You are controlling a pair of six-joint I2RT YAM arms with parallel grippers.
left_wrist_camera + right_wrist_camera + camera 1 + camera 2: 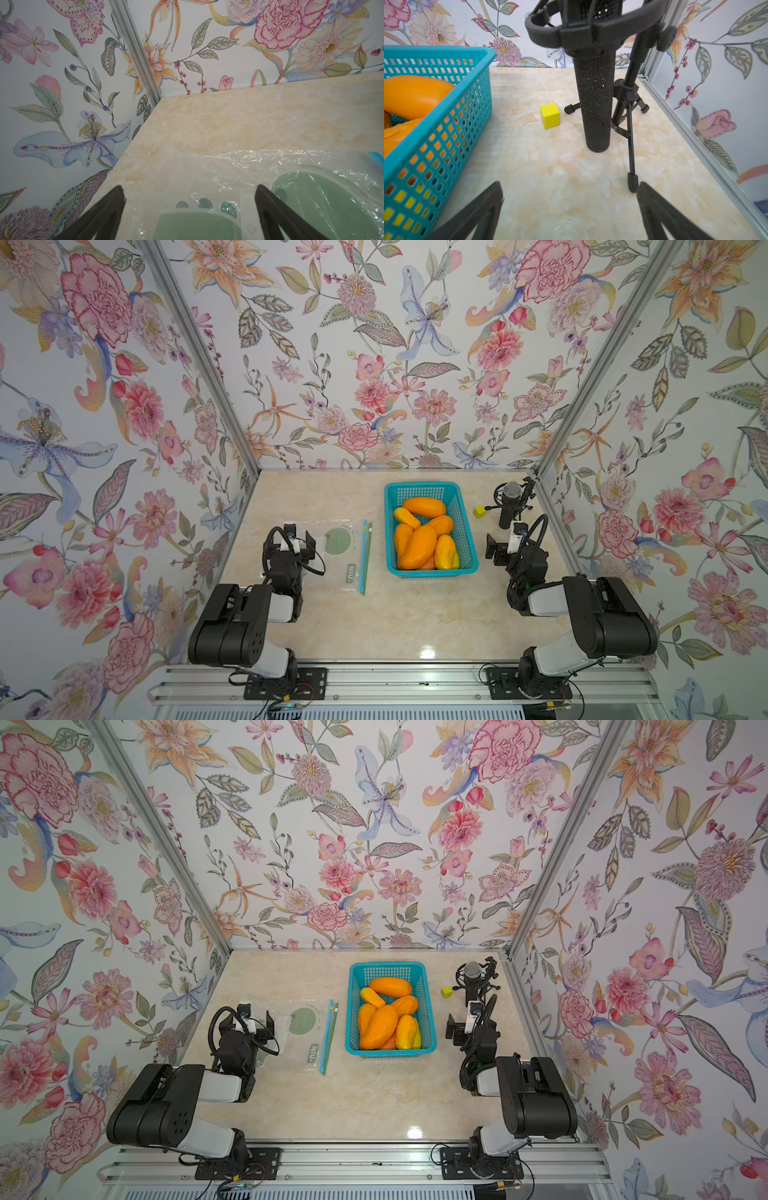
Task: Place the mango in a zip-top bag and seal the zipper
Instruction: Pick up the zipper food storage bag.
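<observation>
On the pale marbled surface [395, 614], left of centre, the zip-top bag [332, 566] lies flat: clear crinkled plastic with green print. Its zipper strip [365, 556], blue and green, runs near-to-far along the bag's right edge, the side facing the teal basket [422, 486]; zipper shut or not, cannot tell. Basket sits just right of the bag, apart from it, long side running near-to-far. Mangoes [419, 548] are all piled inside the basket, several, orange to yellow, plus a pinkish one mostly buried at the near end. Biggest orange one lies diagonally on top of the pile, another lies crosswise at the far end. Left pincer [189, 187] is released, jaws spread wide, nothing between them. It hangs over the bag's left part, its black fingers [117, 195] seen above the clear plastic and green print in the left wrist view; not touching the plastic. Right pincer [569, 182] is also released, jaws wide, holding nothing, over bare surface right of the basket, pointing to the far side. Far right: black microphone [596, 104] on a small tripod stand [630, 145], near the right wall. Yellow cube [549, 115] rests on the surface between the basket's far right corner and the microphone, touching neither. Floral wallpaper [374, 364] on all three walls.
</observation>
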